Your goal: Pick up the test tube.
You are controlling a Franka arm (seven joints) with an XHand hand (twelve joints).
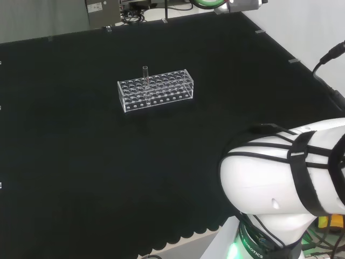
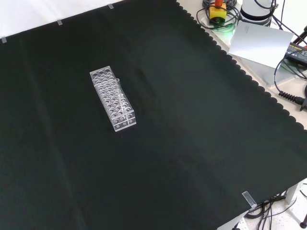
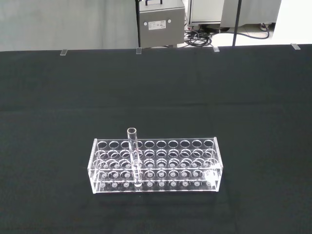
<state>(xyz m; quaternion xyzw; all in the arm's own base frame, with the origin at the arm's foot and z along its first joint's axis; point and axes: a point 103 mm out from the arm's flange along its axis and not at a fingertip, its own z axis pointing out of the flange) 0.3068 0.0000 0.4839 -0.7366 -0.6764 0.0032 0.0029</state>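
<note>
White arm links stood closest to the head camera, at that view's lower right. One clear rack with rows of round holes sat on the black cloth. One clear test tube stood upright in a hole of the rack's front row, near the left end in the wrist view; the other holes appeared empty. Whether the hand was spread or closed could not be told. The word "ROBOTICS" was legible on the arm's base.
</note>
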